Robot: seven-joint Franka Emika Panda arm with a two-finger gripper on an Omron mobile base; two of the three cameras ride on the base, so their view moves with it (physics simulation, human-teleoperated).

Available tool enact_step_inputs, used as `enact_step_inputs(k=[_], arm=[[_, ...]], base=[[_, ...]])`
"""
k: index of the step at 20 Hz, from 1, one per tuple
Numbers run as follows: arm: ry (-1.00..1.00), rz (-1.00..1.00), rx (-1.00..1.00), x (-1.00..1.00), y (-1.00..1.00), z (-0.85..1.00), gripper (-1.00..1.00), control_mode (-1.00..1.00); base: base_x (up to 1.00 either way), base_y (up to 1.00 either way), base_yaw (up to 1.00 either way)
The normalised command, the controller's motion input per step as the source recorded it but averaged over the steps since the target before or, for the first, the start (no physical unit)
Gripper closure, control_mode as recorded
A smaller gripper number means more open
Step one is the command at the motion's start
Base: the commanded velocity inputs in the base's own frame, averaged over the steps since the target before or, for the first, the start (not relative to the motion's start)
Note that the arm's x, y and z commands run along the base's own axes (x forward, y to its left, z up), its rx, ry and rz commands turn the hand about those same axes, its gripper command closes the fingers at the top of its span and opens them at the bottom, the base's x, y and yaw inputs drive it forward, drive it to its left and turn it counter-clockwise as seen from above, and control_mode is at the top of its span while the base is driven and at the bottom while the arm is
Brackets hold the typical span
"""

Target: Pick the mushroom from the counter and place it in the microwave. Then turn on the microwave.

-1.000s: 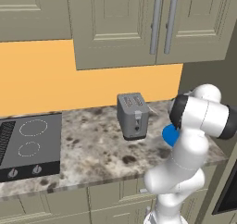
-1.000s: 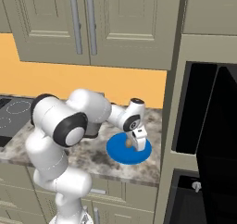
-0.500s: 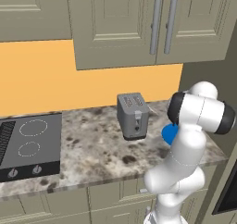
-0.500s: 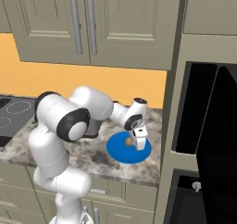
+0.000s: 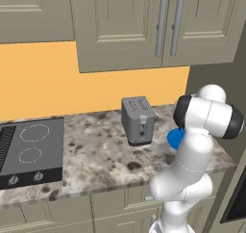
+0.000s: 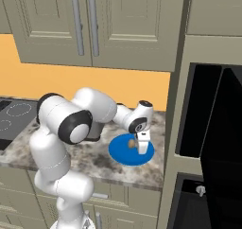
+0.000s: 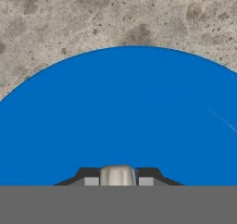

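- Mushroom [image 7: 117, 174] sits pinched between the two dark finger tips of the gripper [image 7: 118, 177], its tan cap just showing between them in the hand view; the claw is clenched on it.
- From the right base view the gripper [image 6: 142, 146] points straight down, with the mushroom [image 6: 132, 143] right at its tips, low over the blue plate [image 6: 120, 154]. A vertical approach suits such a small, rounded thing, as the tips can close on it from either side.
- Whether the mushroom is touching the plate or barely off it I cannot tell.
- Under the plate lies the speckled counter [image 6: 90, 159], near its right end, close beside the tall cabinet.
- A grey toaster [image 5: 138, 120] stands on the counter behind the arm, apart from the plate [image 5: 174, 138], so lifting straight up looks unobstructed.
- To the right, the microwave [image 6: 212, 128] is a dark cavity with its door apparently swung open, ready to receive the mushroom.
- Judged from this, the pick is at the grasp; lift, transfer and starting the microwave remain.
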Motion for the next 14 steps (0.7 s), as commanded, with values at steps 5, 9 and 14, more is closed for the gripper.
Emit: enact_step_inputs(k=[5, 9, 14], arm=[[0.0, -0.15, 0.0, -0.22, -0.03, 0.02, 1.0, -1.0], [0.0, -0.11, 0.0, -0.27, -0.01, 0.14, 1.0, -1.0], [-0.08, -0.03, -0.02, -0.31, 0.01, 0.18, 1.0, -1.0]], base=[[0.0, 0.0, 0.0], [0.0, 0.0, 0.0], [0.0, 0.0, 0.0]])
